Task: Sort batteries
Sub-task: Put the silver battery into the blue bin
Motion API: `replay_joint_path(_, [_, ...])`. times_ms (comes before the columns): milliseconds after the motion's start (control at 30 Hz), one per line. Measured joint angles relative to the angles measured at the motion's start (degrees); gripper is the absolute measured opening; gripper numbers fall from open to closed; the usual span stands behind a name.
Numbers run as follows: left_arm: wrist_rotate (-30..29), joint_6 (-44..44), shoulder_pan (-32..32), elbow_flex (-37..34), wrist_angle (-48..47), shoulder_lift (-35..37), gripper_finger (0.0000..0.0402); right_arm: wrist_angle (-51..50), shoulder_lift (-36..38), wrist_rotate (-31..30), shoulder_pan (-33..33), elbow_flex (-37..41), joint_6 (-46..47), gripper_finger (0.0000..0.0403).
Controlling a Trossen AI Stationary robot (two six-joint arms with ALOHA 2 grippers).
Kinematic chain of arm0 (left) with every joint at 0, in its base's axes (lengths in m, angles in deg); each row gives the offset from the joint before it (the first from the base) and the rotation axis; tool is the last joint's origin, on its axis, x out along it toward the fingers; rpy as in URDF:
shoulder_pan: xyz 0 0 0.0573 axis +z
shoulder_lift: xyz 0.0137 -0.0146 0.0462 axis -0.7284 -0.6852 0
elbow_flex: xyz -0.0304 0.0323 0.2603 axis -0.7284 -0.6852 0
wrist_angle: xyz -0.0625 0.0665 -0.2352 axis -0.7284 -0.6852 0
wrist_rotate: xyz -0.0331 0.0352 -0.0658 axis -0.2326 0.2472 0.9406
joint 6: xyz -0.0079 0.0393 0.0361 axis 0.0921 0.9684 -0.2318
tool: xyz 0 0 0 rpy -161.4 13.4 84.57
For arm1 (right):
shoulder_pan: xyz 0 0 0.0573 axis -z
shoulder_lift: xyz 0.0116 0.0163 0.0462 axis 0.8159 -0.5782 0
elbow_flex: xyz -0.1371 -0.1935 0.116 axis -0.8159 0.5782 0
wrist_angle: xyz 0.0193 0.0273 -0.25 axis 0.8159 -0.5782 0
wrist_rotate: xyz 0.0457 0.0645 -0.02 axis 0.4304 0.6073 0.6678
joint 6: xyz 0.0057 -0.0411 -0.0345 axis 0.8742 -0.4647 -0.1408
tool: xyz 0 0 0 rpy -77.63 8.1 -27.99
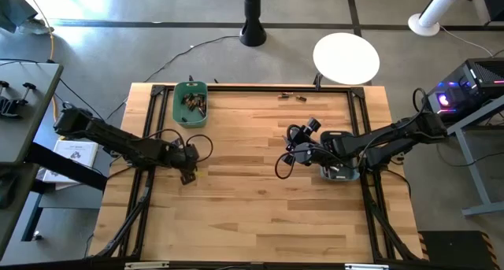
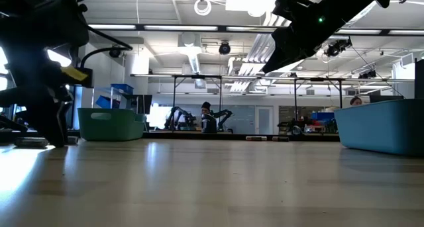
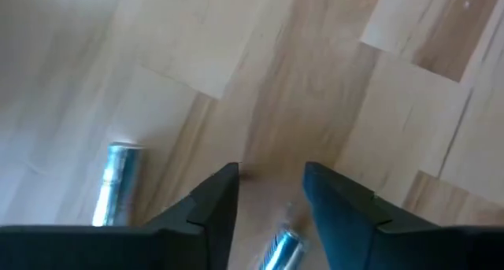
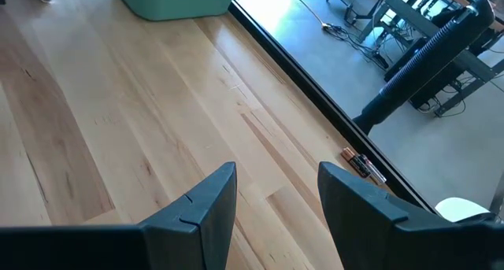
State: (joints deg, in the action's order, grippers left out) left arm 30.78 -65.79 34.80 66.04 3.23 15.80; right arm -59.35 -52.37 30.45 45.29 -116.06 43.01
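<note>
My left gripper (image 1: 189, 176) is low over the table at the left, fingers pointing down and open (image 3: 272, 171). A silvery battery (image 3: 279, 250) lies on the wood between its two fingers, and I see no touch. A second silvery battery (image 3: 116, 183) lies beside it, outside the fingers. My right gripper (image 1: 294, 144) hangs open and empty (image 4: 276, 171) above the table's middle right. Several copper-brown batteries lie in the green bin (image 1: 190, 103). A few more batteries (image 1: 290, 96) lie at the table's far edge and show in the right wrist view (image 4: 358, 164).
The blue-grey bin (image 1: 340, 172) stands under my right arm at the right; it also shows in the low view (image 2: 384, 124). The green bin (image 2: 109, 124) stands at the far left. A black frame rail (image 1: 260, 88) runs along the table's far edge.
</note>
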Motion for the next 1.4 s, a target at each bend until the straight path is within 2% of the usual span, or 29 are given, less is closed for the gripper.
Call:
replay_joint_path(267, [1.09, 0.1, -0.02, 0.49, 0.91, -0.36, 0.0073, 0.0, 0.0, -0.04, 0.0, 0.0, 0.0, 0.0174])
replay_joint_path(433, [1.6, 1.58, -0.04, 4.93, -1.65, 0.75, 0.0056, 0.0, 0.0, -0.2, 0.02, 0.0, -0.02, 0.0174])
replay_joint_path(533, [3.13, 3.07, -0.04, 7.48, -3.32, 1.53, 0.0065, 0.02, 0.0, -0.42, 0.02, 0.0, 0.0, 0.0174])
replay_joint_path(667, [7.95, 2.33, -0.2, 9.83, -5.82, 2.74, 0.0104, 0.01, 0.0, -0.42, 0.02, 0.0, 0.01, 0.0174])
replay_joint_path(800, [19.51, 0.36, -1.41, 9.92, -8.76, 3.37, 0.0146, 0.0, 0.0, -0.42, 0.02, 0.0, 0.26, 0.0174])
replay_joint_path(867, [21.71, -1.64, -2.47, 9.92, -12.88, 3.33, 0.0156, 0.0, 0.0, -0.42, 0.02, 0.0, 0.28, 0.0174])
replay_joint_path(1033, [18.26, -6.37, -4.91, 9.92, -20.29, 3.33, 0.016, 0.0, 0.0, -0.44, 0.02, 0.0, 0.33, 0.0174])
replay_joint_path(1233, [8.62, -1.93, -7.77, 9.21, -20.83, 3.33, 0.0161, 0.0, 0.0, -0.44, 0.02, 0.0, 0.47, 0.0174])
replay_joint_path(1400, [8.17, -4.28, -8.07, 7.16, -20.31, 3.33, 0.0161, 0.0, 0.0, -0.44, 0.02, 0.0, 0.49, 0.0174])
